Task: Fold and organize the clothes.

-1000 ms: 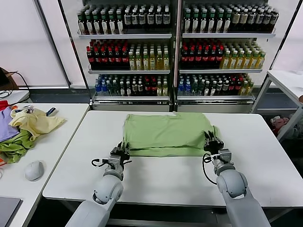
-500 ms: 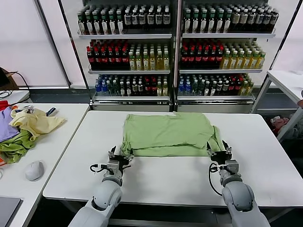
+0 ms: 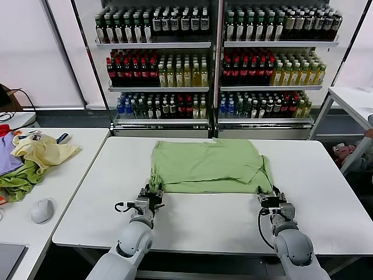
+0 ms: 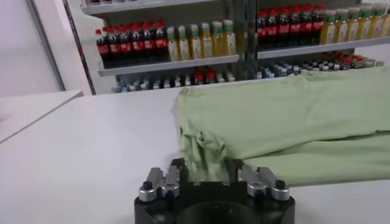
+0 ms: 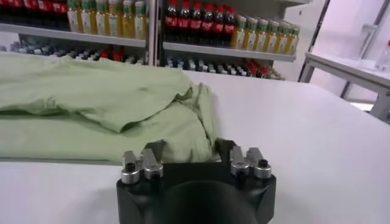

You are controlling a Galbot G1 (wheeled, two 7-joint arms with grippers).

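Observation:
The light green T-shirt [image 3: 204, 163] lies folded flat on the white table [image 3: 210, 219], plain side up. Its two short sleeves stick out at the near corners. My left gripper [image 3: 152, 194] sits low on the table at the near left sleeve, open, with the bunched sleeve cloth between its fingers in the left wrist view [image 4: 206, 164]. My right gripper [image 3: 269, 194] sits at the near right corner, open, with the shirt's edge between its fingers in the right wrist view [image 5: 189, 146]. The shirt also shows in the left wrist view [image 4: 292, 122] and the right wrist view [image 5: 91, 97].
A side table on the left holds a pale yellow garment [image 3: 44, 149], a darker green one [image 3: 17, 178], a purple one [image 3: 7, 153] and a mouse [image 3: 42, 210]. Shelves of bottles [image 3: 215, 58] stand behind the table. Another white table [image 3: 355, 96] stands at the right.
Both grippers have come down low over the table at the shirt's near edge. They now rest at the sleeve corners. The right sleeve now lies spread further out.

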